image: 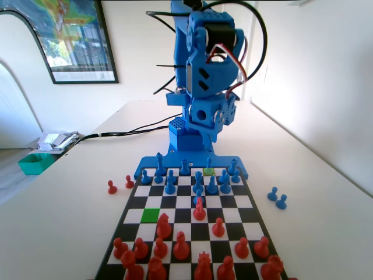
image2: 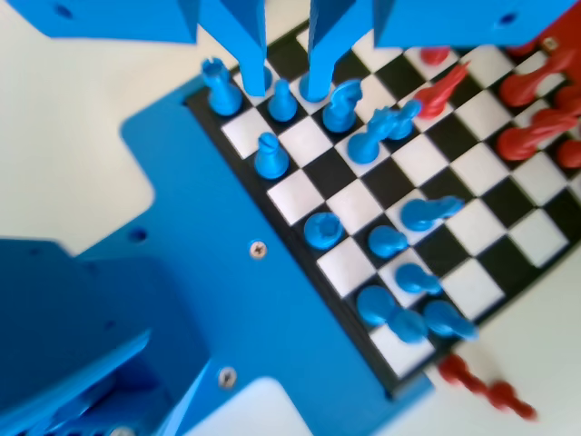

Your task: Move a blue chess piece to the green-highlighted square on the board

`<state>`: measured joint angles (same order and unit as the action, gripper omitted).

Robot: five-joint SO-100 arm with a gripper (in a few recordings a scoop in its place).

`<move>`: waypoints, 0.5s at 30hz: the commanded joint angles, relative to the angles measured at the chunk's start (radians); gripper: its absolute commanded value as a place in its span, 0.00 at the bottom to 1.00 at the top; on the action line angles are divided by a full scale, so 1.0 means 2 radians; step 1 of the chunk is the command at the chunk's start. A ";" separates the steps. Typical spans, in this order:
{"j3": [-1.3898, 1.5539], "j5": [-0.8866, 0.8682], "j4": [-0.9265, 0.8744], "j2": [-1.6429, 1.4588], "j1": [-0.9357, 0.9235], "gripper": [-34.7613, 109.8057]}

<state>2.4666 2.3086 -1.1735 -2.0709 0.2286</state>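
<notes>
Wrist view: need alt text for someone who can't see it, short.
The blue arm's gripper hangs nearly shut from the top edge, its jaws on either side of a small blue chess piece near the corner of the board. More blue pieces stand along that edge, with red pieces further across the board, somewhat blurred.

The board (image: 233,201) is black-and-white chequered (2 green-highlighted squares (image: 151,215)), with blue and red pieces (image: 181,247).

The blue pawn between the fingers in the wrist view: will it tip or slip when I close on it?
Probably rigid: the blue pawn looks like hard moulded plastic. It is slim with a narrow base, so an off-centre touch could tip it. Its rounded top and smooth sides may slip; grip low. Neighbouring blue pieces stand close and could get knocked. The gripper straddles it, fingers only slightly apart.
</notes>
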 commanded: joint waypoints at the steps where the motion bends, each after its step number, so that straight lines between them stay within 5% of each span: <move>1: 0.005 0.008 0.002 -0.012 0.017 0.30; 15: 0.047 0.095 0.085 -0.007 -0.025 0.31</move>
<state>2.5464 2.4528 -1.0201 -2.0693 0.1825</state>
